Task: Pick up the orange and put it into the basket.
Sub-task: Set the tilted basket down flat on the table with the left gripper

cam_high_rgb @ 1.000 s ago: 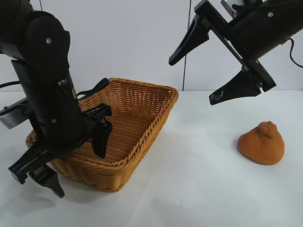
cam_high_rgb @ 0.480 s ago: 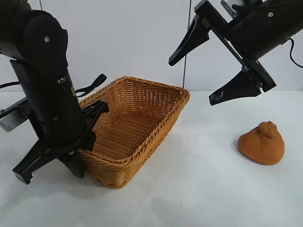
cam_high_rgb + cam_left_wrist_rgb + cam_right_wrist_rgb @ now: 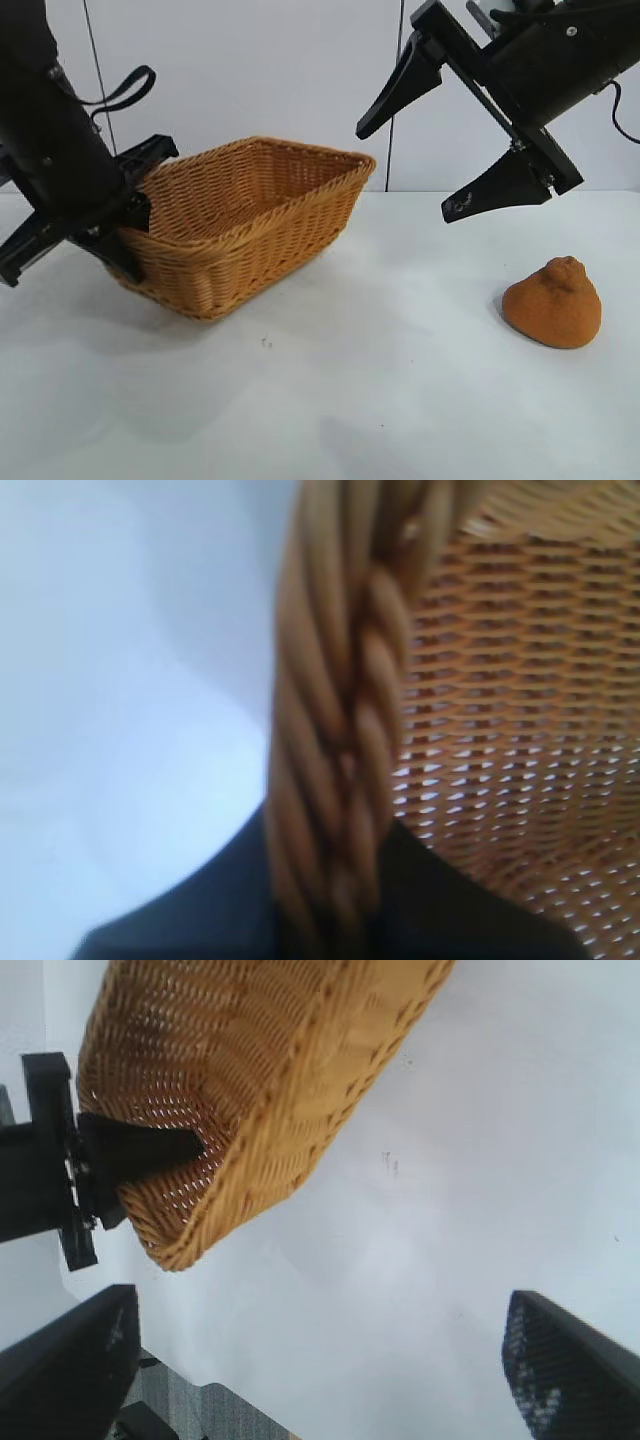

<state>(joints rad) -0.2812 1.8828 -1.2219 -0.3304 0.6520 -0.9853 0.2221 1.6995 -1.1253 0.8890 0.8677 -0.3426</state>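
The orange (image 3: pixel 553 303), dull and bumpy with a knobby top, lies on the white table at the right, with nothing touching it. The wicker basket (image 3: pixel 245 235) is tilted with its left end raised off the table. My left gripper (image 3: pixel 130 235) is shut on the braided rim at that end. In the left wrist view the rim (image 3: pixel 340 730) runs between the dark fingers. My right gripper (image 3: pixel 408 172) hangs wide open, high above the table and up-left of the orange, holding nothing. The right wrist view shows the basket (image 3: pixel 270 1070) and its own gripper (image 3: pixel 318 1305) over bare table.
White table (image 3: pixel 400 380) lies between basket and orange. A pale wall stands behind. The table's edge and grey floor (image 3: pixel 200 1415) show in the right wrist view. A black strap (image 3: pixel 125 85) loops off the left arm.
My left gripper shut on the basket's rim and raised that end, tilting the basket and pulling it up and left. The right arm and the orange have not moved.
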